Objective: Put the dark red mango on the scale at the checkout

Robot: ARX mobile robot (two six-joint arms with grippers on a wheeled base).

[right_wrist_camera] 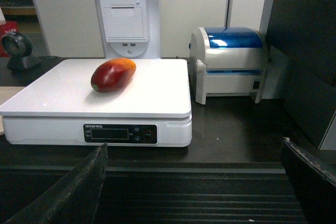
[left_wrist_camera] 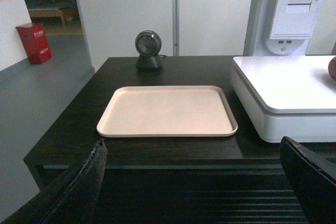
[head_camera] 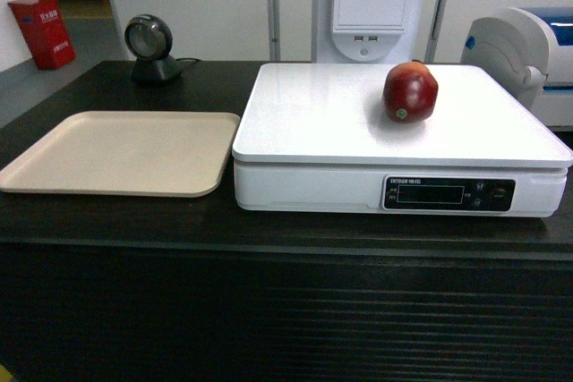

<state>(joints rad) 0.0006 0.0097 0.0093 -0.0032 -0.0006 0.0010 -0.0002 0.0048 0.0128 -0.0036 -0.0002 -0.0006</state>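
Where the scale [head_camera: 322, 123] lies flat, glossy oval dark red mango [head_camera: 410, 91] rests

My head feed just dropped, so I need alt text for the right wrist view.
A dark red mango lies on its side on the white scale, near the centre of the plate, on the black checkout counter. A white and blue label printer stands right of the scale; the open right gripper frames the bottom edge, empty.

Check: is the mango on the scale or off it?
On. The mango lies on its side on the scale plate, near the middle. Both grippers are open and back from it.
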